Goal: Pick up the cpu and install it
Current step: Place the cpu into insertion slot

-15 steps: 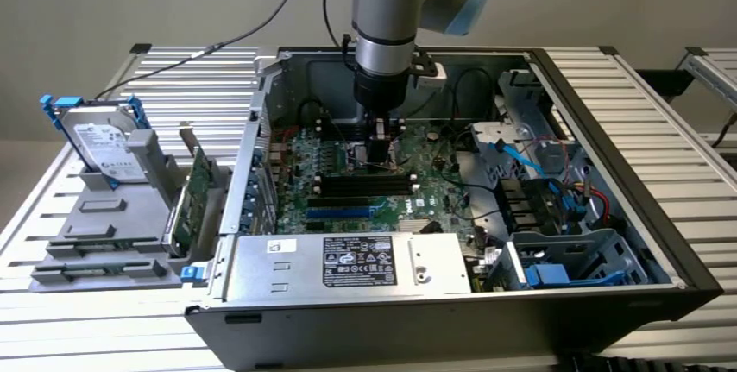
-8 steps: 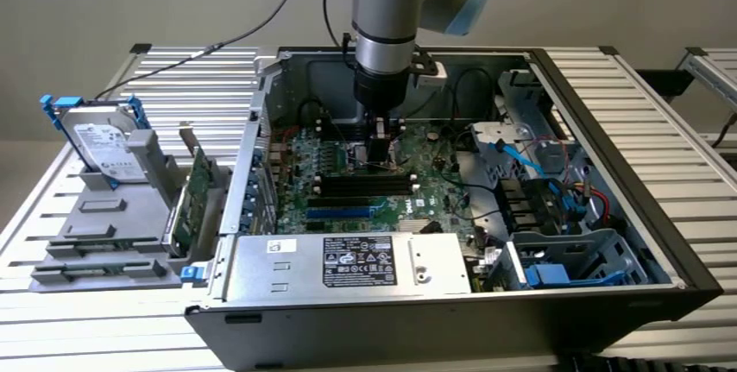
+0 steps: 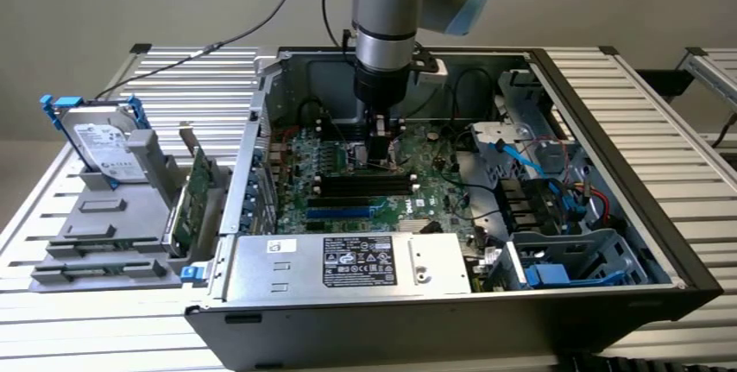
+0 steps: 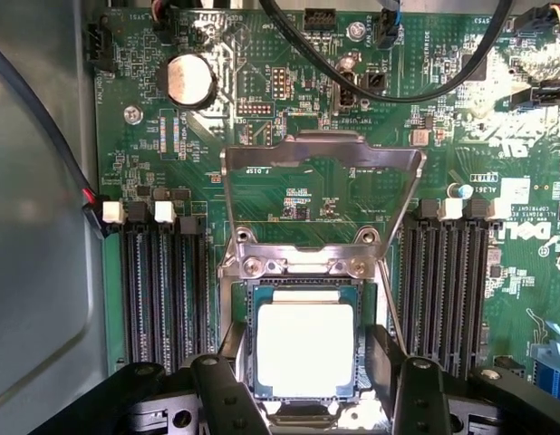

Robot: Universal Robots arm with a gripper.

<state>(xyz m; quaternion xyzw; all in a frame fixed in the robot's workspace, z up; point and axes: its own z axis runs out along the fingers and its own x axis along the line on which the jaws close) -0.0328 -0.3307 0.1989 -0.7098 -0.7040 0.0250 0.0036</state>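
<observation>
Gripper (image 4: pixel 312 385) spread astride cpu (image 4: pixel 304 349) in socket (image 4: pixel 304 287) — load plate (image 4: pixel 321 156) flipped open, memory slots (image 4: pixel 162 290) flanking.

Silver-grey square cpu (image 4: pixel 305 349); flat in the motherboard socket (image 4: pixel 371 313)

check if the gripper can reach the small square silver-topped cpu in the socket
Probably yes: the hinged metal frame stands swung clear of the cpu, nothing lies across it, and the open gripper hangs over it, fingers either side.
</observation>
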